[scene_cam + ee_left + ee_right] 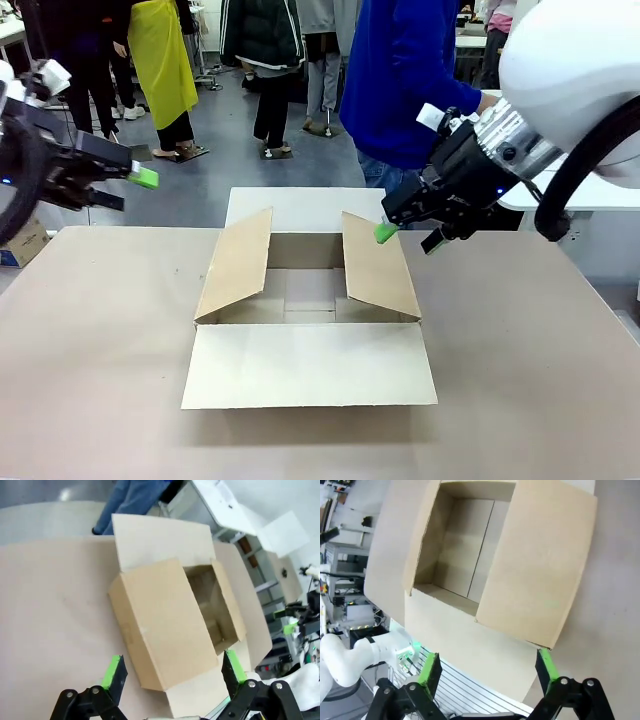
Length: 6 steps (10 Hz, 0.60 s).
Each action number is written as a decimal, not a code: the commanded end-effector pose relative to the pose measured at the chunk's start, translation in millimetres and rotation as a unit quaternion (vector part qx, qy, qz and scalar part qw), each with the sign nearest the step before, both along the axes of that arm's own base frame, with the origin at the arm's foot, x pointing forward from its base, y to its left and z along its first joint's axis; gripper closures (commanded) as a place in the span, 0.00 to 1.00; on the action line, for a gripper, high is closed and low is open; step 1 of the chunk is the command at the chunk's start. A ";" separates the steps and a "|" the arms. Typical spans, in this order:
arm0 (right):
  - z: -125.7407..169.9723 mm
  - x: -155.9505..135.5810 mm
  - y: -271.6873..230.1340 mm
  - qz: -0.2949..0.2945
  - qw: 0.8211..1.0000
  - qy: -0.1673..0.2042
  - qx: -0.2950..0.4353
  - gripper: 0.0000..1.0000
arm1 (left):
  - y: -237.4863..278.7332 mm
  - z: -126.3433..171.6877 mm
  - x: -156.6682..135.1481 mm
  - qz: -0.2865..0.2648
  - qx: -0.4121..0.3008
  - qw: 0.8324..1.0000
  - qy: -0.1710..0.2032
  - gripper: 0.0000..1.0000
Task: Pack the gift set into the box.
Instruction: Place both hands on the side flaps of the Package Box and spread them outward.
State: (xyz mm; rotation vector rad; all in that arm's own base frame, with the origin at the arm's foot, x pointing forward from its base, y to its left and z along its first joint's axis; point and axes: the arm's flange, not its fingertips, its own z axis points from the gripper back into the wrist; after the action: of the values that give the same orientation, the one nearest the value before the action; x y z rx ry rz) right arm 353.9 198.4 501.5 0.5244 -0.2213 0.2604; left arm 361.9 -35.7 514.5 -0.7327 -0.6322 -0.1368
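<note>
The box [310, 300] is a large brown carton in the middle of the table, open at the top. Its near and far flaps lie flat outward and its two side flaps slant up. Its inside looks bare. My left gripper [126, 189] hovers open in the air off the box's left side. My right gripper [410, 236] hangs open just past the top of the right side flap. The left wrist view shows the box [170, 620] beyond my open left gripper [172, 670]. Beyond my open right gripper [487, 669], the right wrist view looks into the box [470, 550]. The gift set is out of view.
A person in a blue top [400, 80] stands at the far side of the table [540, 380], behind the box. A small printed carton [20, 245] sits off the table's left edge. More people stand farther back.
</note>
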 end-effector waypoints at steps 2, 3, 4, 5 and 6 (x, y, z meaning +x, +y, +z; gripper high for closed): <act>0.6 0.5 -12.5 -0.033 0.999 0.006 0.006 0.00 | 46.6 -0.3 -4.7 0.007 -0.024 1.000 -0.014 0.00; 0.6 0.5 -12.5 -0.033 0.999 0.006 0.006 0.00 | 28.2 0.8 0.2 0.013 -0.013 1.000 -0.005 0.00; 0.6 0.5 -12.5 -0.033 0.999 0.006 0.006 0.00 | -3.6 16.1 10.8 0.053 0.050 0.997 -0.015 0.00; 0.6 0.5 -12.5 -0.033 0.999 0.006 0.006 0.00 | -46.9 32.1 25.3 0.011 0.092 0.996 -0.014 0.00; 0.6 0.5 -12.5 -0.033 0.999 0.006 0.006 0.00 | -84.4 40.1 37.1 -0.017 0.138 0.990 -0.009 0.00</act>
State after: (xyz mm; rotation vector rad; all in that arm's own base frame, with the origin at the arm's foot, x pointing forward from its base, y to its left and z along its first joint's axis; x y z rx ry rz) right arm 357.7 183.2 502.3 0.5522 -0.2192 0.2157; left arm 375.4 -90.9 541.4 -0.5783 -0.6640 -0.2115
